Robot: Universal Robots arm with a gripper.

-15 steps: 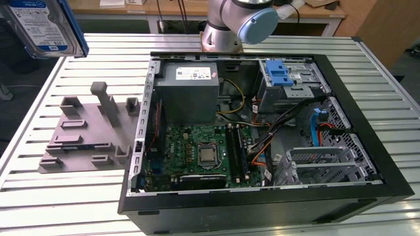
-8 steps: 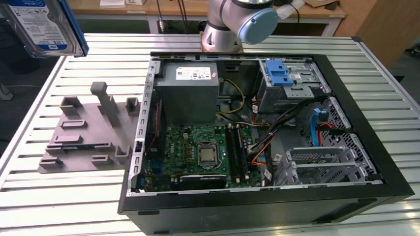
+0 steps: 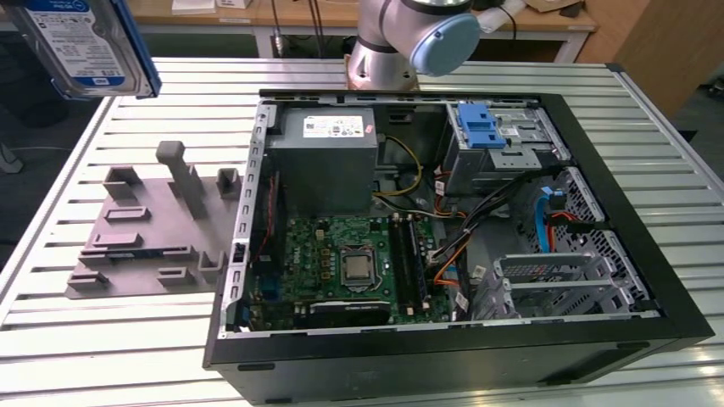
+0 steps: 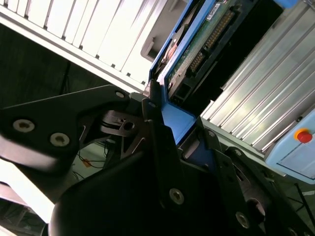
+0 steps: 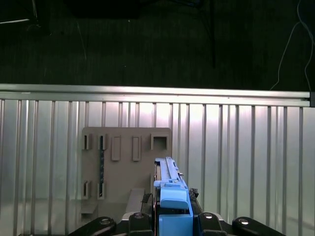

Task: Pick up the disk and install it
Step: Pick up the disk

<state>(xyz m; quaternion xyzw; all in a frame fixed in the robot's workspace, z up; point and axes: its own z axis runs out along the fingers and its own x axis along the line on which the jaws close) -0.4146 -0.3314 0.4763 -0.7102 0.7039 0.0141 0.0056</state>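
The gripper [image 4: 179, 132] is clamped on the disk [image 4: 206, 37], its two dark fingers [image 4: 153, 115] pressing from either side on the blue plastic carrier frame at one end of the drive; in the first wrist view the same grip shows, with the gripper [image 5: 173, 212] holding the disk [image 5: 170, 183] edge-on so that it juts out past the fingers. The disk hangs in the air above the slatted metal table [image 5: 246, 147], clear of the grey fixture plate [image 5: 125, 164] with its slots and pockets, and touches neither. In the exterior view the disk [image 3: 85, 42], label side showing, sits high at the exterior view's left, above the table [image 3: 169, 85] and the fixture plate [image 3: 136, 229], well apart from the open computer case [image 3: 645, 229]. Inside the case, the grey metal drive bay [image 3: 504, 148] with its blue latch [image 3: 481, 127] lies toward the exterior view's right, beside the grey power-supply box [image 3: 328, 157] and above the green motherboard [image 3: 339, 263]. Judging by this, the pickup is done: the drive is off the plate and firmly carried. The installing is not yet done, since the disk is nowhere near the bay.
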